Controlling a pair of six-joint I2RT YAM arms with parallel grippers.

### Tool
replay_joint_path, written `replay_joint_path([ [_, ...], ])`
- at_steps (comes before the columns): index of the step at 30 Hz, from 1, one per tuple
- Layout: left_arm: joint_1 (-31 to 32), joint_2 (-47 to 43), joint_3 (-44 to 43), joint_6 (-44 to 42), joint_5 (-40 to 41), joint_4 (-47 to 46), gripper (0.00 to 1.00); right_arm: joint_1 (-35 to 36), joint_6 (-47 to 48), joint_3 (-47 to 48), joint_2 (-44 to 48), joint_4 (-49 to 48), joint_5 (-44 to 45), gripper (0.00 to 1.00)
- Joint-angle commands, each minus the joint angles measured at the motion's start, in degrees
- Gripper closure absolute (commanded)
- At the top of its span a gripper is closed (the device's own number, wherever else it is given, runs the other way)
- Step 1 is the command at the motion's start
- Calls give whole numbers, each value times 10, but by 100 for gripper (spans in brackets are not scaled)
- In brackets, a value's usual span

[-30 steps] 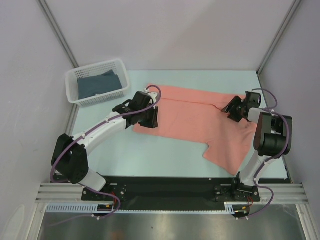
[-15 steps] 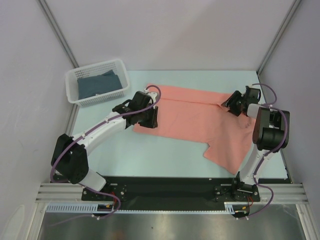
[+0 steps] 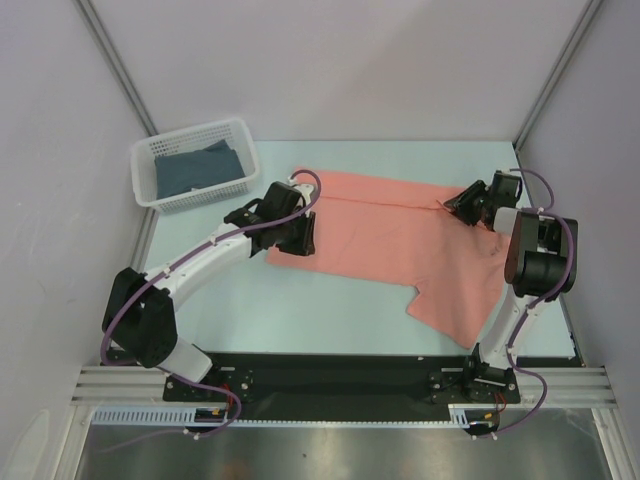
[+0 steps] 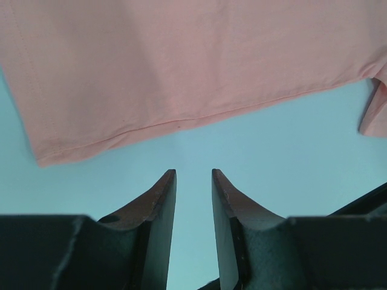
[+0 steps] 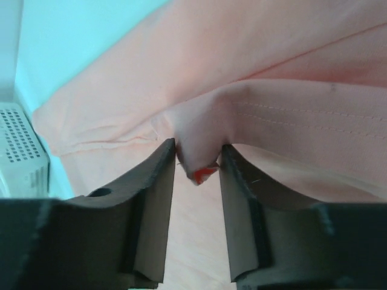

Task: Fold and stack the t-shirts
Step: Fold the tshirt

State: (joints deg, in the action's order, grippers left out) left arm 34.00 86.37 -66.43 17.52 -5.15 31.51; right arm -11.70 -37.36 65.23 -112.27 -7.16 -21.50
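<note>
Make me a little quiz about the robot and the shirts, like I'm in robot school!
1. True or false: the white basket has a dark blue cloth in it.
2. Which arm is pinching the pink shirt? A) the robot's left one B) its right one C) both
3. Fill the gap: the basket stands at the table's far ____ corner.

Key:
1. True.
2. B. The right gripper has a fold of shirt between its fingers. The left gripper holds nothing.
3. Left.
</note>
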Motion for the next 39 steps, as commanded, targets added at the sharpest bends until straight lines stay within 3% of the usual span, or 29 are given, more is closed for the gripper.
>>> replay_joint_path([
  [1, -5, -1, -23, 0, -12, -7, 65, -3, -47, 7, -13, -37, 0, 67],
  [6, -7, -4, -19, 0, -10, -12, 65, -3, -53, 9, -8, -10, 8, 84],
  [7, -9, -4, -18, 0, -11, -14, 65, -4, -55, 10, -6, 4, 7, 91],
  [10, -11, -5, -15, 0, -13, -19, 65, -4, -73, 13, 10, 45, 0, 99],
  [13, -15, -8, -7, 1, -14, -28, 65, -1, -97, 15, 42, 118, 10, 100],
  [16, -20, -9, 10, 8, -22, -42, 65, 0, -124, 16, 56, 173, 27, 98],
  [32, -42, -11, 29, 13, -48, -58, 64, 48, -251, -30, 86, 229, 77, 95],
  [35, -53, -9, 29, 12, -53, -59, 64, 49, -273, -40, 99, 242, 88, 90],
  [38, -54, -9, 32, 12, -57, -62, 64, 48, -280, -40, 106, 257, 87, 72],
  [39, -54, -9, 33, 14, -59, -65, 64, 48, -278, -38, 108, 261, 79, 60],
])
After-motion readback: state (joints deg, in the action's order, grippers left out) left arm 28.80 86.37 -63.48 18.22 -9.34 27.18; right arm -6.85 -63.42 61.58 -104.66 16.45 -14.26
